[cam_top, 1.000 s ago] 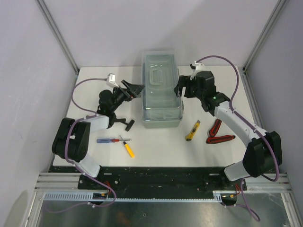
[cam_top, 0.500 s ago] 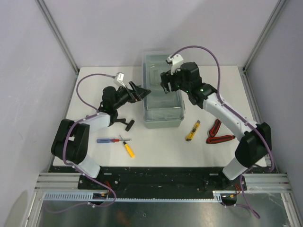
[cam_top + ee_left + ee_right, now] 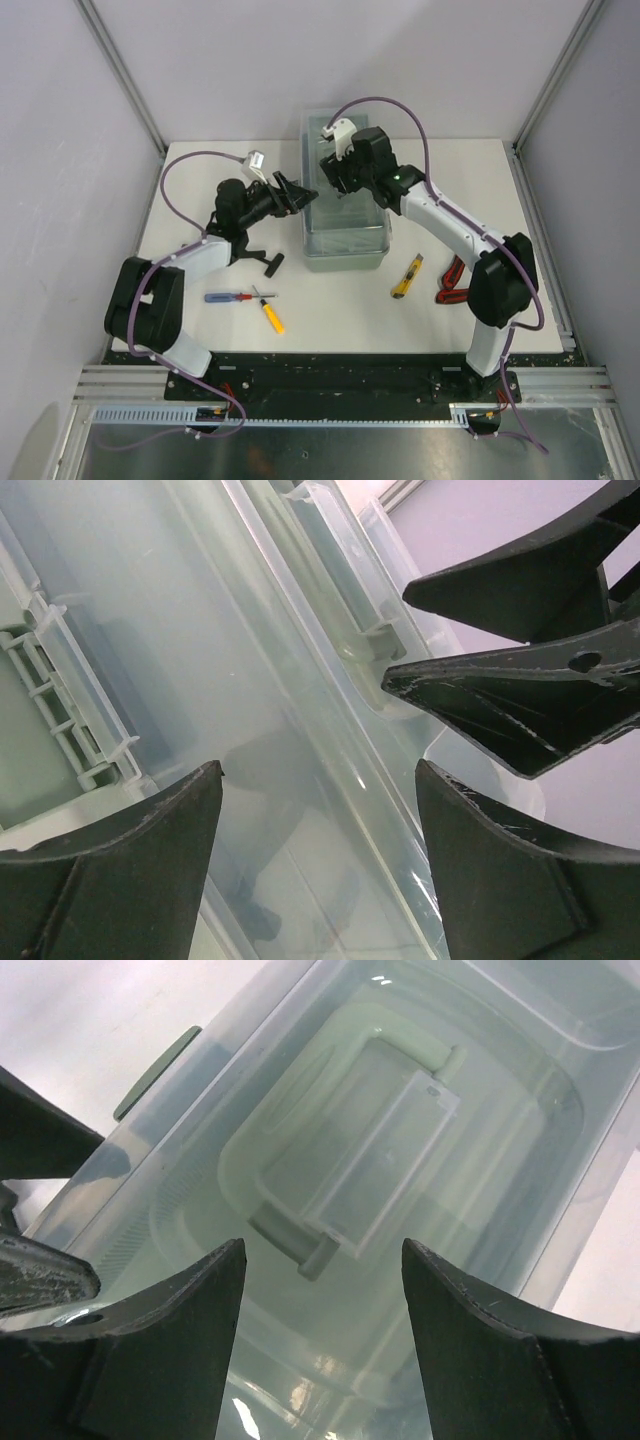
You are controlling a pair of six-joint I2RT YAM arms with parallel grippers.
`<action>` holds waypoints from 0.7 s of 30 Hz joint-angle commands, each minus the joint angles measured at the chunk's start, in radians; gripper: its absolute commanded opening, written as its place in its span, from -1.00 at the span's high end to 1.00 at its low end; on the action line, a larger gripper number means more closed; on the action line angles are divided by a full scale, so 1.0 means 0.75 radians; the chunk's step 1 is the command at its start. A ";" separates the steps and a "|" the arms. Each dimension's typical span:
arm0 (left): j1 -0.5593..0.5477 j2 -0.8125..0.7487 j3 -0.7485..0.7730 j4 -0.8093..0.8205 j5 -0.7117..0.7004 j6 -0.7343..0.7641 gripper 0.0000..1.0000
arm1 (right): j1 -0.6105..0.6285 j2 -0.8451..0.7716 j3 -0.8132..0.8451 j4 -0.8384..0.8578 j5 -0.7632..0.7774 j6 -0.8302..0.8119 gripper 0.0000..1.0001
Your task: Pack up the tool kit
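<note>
The tool kit's sage-green box (image 3: 345, 238) stands in the middle of the table with its clear lid (image 3: 470, 1080) down. At the box's left edge my left gripper (image 3: 300, 196) is open, its fingers spread over the lid (image 3: 230, 670) with nothing between them. Open too, my right gripper (image 3: 336, 182) hovers over the lid's left half, above the moulded handle (image 3: 360, 1175). The two grippers are close together, and the right one's fingers (image 3: 520, 695) show in the left wrist view. Loose tools lie on the table: a hammer (image 3: 268, 261), a blue-handled screwdriver (image 3: 226, 296), a yellow one (image 3: 270, 315), a yellow knife (image 3: 406, 277) and red pliers (image 3: 455, 283).
The screwdrivers and hammer lie front left of the box, the knife and pliers front right, the pliers partly under my right arm. Grey walls and metal frame posts (image 3: 120, 70) close in the table on three sides.
My right arm has swung left from the box's right side to over the lid. The left gripper has moved right to the box's left edge. Both pairs of jaws have narrowed somewhat.
</note>
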 commanded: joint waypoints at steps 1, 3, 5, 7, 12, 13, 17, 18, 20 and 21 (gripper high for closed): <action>-0.055 0.003 -0.010 -0.219 0.107 0.073 -0.57 | 0.053 0.062 0.020 -0.022 0.084 -0.139 -0.37; -0.053 -0.001 -0.015 -0.233 0.105 0.074 -0.56 | 0.077 0.072 -0.006 0.015 0.120 -0.211 -0.37; -0.053 -0.003 -0.019 -0.242 0.103 0.073 -0.55 | 0.098 0.075 -0.045 0.059 0.144 -0.272 -0.39; -0.053 -0.001 -0.020 -0.250 0.103 0.067 -0.55 | 0.108 0.078 -0.073 0.099 0.153 -0.314 -0.39; -0.054 0.008 -0.025 -0.263 0.106 0.048 -0.51 | 0.113 0.123 -0.085 0.159 0.205 -0.382 -0.39; -0.054 0.007 -0.028 -0.264 0.105 0.045 -0.49 | 0.114 0.135 -0.086 0.173 0.234 -0.395 -0.39; -0.053 0.000 -0.046 -0.265 0.103 0.037 -0.40 | 0.117 0.141 -0.123 0.307 0.402 -0.412 -0.33; -0.054 -0.003 -0.050 -0.265 0.098 0.037 -0.38 | 0.117 0.135 -0.136 0.346 0.440 -0.410 -0.31; -0.054 -0.008 -0.058 -0.267 0.092 0.039 -0.35 | 0.117 0.115 -0.153 0.405 0.504 -0.403 -0.26; -0.053 -0.011 -0.062 -0.267 0.089 0.039 -0.34 | 0.117 0.104 -0.161 0.444 0.525 -0.400 -0.24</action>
